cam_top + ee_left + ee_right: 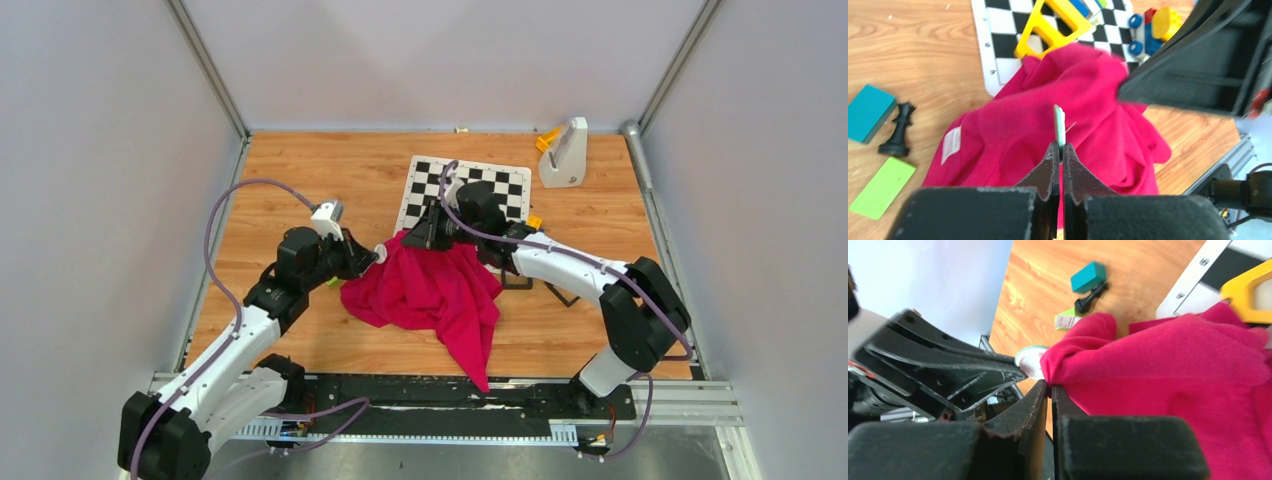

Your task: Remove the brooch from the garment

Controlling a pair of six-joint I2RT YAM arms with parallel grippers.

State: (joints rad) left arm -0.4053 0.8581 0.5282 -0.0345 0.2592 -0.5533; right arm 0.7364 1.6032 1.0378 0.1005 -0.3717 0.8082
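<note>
The magenta garment (430, 290) lies bunched on the wooden table, its white label (951, 144) facing up. My left gripper (368, 256) is at its left edge, shut on the brooch (1059, 122), a pale disc seen edge-on above the fabric. The brooch also shows in the top view (380, 253) and the right wrist view (1029, 360), right against a fabric fold. My right gripper (418, 235) is shut on that fold of the garment (1173, 365), close beside the left gripper. I cannot tell whether the brooch is still pinned to the cloth.
A chequered board (500, 185) lies behind the garment with a yellow frame (1048, 30) on it and a toy train (1153, 27) beside it. A teal block (868, 112), a black chess piece (898, 131) and a green flat piece (883, 187) lie left. A white stand (565, 155) stands at the back right.
</note>
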